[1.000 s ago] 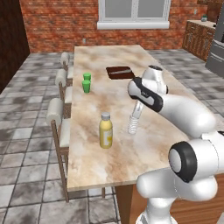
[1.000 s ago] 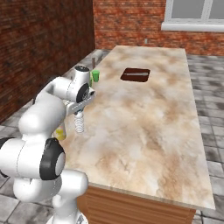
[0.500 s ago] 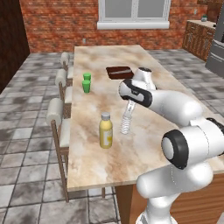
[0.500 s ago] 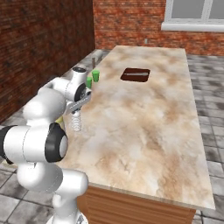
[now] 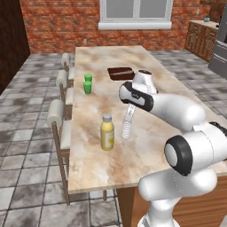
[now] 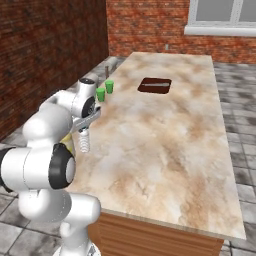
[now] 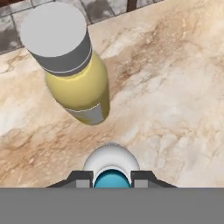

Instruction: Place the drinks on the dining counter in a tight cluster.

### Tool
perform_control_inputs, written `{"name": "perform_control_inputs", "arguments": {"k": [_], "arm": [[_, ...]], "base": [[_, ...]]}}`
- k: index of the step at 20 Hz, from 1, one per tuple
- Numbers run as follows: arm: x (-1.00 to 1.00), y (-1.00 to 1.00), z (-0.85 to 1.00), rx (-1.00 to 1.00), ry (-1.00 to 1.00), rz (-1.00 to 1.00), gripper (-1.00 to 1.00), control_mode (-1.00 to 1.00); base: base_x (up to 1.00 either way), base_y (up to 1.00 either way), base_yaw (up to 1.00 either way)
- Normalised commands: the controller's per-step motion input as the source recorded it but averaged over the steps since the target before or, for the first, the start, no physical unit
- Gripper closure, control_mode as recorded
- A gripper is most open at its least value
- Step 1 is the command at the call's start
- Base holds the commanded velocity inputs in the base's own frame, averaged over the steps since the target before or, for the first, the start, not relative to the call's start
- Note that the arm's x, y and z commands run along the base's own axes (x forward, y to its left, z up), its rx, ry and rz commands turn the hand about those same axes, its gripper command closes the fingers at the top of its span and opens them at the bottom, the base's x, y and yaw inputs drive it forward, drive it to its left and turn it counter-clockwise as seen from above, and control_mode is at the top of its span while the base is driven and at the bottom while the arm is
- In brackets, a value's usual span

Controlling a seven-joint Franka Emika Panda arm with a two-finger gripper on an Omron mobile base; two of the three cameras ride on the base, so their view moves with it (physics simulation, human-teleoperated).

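Note:
A small clear water bottle [image 5: 126, 127] is held just above the counter, right of the fat yellow juice bottle [image 5: 107, 133] with its grey cap, near the stool side of the dining counter [image 5: 146, 146]. My gripper [image 5: 129, 112] is shut on the water bottle's neck from above. In the hand view the water bottle [image 7: 111, 162] with its blue cap sits between my fingertips [image 7: 78, 178], and the juice bottle [image 7: 78, 83] stands a short gap beyond it. From the right base view the water bottle [image 6: 84, 141] hangs under my gripper [image 6: 85, 128], its base low over the stone top.
Two small bright-green cups [image 5: 88, 84] stand farther back along the stool side. A dark brown inset [image 5: 120, 73] lies in the counter's middle beyond the arm. Cushioned stools [image 5: 56, 116] line the left edge. The counter's right half [image 6: 170, 145] is bare stone.
My gripper has carried the water bottle left and down, from the counter's middle to a spot close beside the juice bottle. The juice bottle and cups have not moved.

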Motion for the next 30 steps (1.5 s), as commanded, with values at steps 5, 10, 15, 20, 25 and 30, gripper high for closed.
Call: {"name": "perform_control_inputs", "arguments": {"k": [5, 10, 15, 20, 25, 30], "arm": [[-0.16, 0.03, -0.38, 0.00, 0.00, 0.00, 1.00, -1.00], [0.20, 0.00, -0.20, 0.00, 0.00, 0.00, 1.00, -1.00], [0.20, 0.00, -0.25, -0.01, 0.00, 0.00, 1.00, -1.00], [0.06, 0.00, -0.37, 0.00, 0.00, 0.00, 1.00, -1.00], [0.10, 0.00, -0.16, 0.00, 0.00, 0.00, 1.00, -1.00], [0.12, 0.04, 0.00, -0.04, 0.00, 0.00, 1.00, -1.00]], "base": [[0.00, 0.00, 0.00], [0.00, 0.00, 0.00], [0.00, 0.00, 0.00], [0.00, 0.00, 0.00], [0.00, 0.00, 0.00], [0.00, 0.00, 0.00]]}}
